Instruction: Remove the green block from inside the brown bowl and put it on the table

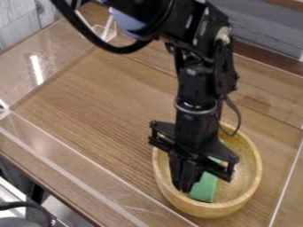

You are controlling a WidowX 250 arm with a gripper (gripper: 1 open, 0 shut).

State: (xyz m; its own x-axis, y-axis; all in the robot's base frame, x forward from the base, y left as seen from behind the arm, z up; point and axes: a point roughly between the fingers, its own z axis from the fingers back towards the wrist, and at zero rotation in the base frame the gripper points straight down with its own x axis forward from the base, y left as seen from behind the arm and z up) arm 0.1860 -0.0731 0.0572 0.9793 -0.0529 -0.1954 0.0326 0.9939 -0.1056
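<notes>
Currently, your gripper (pixel 187 182), its fingers pressed together by all signs though their tips are hard to make out, points down into the brown bowl (pixel 210 209) on the wood-grain table (pixel 95 97). Nothing can be clearly seen pinched. Should you lower it shut, the tips may only nudge the block along the bowl's floor; should you swing it sideways at this depth, the fingers could catch the rim and drag the bowl. The black housing hides part of the target, so a misjudged approach is likely. The green block (pixel 205 186) lies inside the bowl, just beside the fingers, partly beneath the gripper's body.
</notes>
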